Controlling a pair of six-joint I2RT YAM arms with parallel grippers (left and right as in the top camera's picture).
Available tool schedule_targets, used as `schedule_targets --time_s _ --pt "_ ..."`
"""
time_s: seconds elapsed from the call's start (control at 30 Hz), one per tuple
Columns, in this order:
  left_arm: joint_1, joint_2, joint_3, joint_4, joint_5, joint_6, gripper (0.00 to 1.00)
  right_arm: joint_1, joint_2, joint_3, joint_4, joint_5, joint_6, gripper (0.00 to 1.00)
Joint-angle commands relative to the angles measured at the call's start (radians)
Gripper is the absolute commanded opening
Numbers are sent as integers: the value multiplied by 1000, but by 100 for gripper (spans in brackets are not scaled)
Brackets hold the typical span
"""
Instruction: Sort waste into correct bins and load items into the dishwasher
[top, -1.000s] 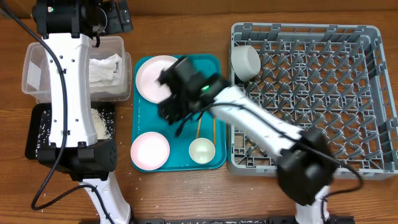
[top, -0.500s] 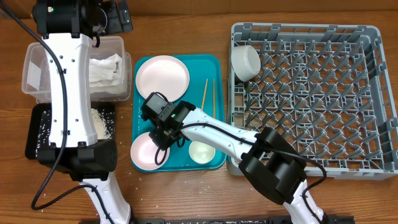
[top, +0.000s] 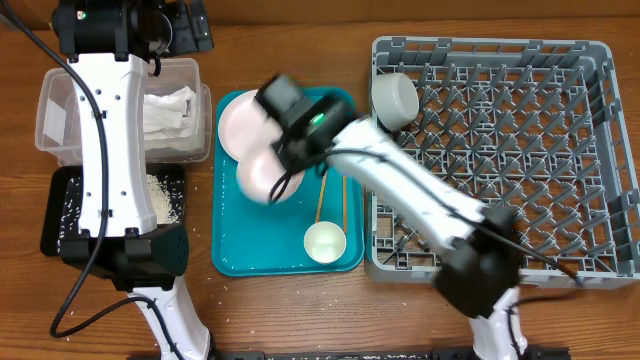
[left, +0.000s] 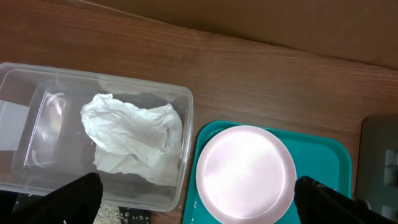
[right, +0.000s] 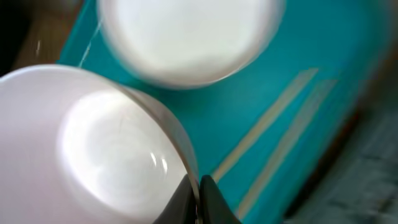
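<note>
My right gripper (right: 199, 190) is shut on the rim of a pale pink plate (right: 93, 155), which hangs tilted and blurred (top: 262, 178) over the teal tray (top: 235, 255). A second pink plate (top: 238, 122) lies at the tray's back, partly under that arm. Two chopsticks (top: 320, 205) and a small white cup (top: 325, 241) lie on the tray. A white bowl (top: 394, 98) stands in the grey dish rack (top: 500, 150). My left gripper (left: 196, 190) hangs open above the clear tub (left: 37, 124), which holds the crumpled napkin (left: 134, 140). Rice grains (top: 160, 198) fill the black tray (top: 55, 215).
The left arm's white link (top: 110, 140) stretches over the tub and the black tray. A few stray grains lie on the wooden table (top: 300, 300) near the black tray and in front of the teal tray.
The right gripper went down to the front-left pink plate, shut on its rim and lifted it toward the tray's middle. The left arm has stayed still.
</note>
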Motion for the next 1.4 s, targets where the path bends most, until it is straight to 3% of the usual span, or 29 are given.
schedule_targets --time_s 0.0,0.17,0.43,0.67,1.1,1.37 --pt "5 5 -5 3 -8 1 100 -56 -163 89 -71 369 158 4" --pt "5 5 -5 3 -8 1 100 -92 -195 68 -285 761 400 4" --pt "5 5 -5 3 -9 1 100 -95 -195 -230 -345 971 621 4" --pt "5 5 -5 3 -8 1 100 -95 -195 -537 -255 1324 619 4" --pt "5 5 -5 3 -8 1 100 -69 -192 -664 195 1319 169 4" --pt "5 5 -5 3 -9 1 100 -67 -191 -702 189 1315 155 4"
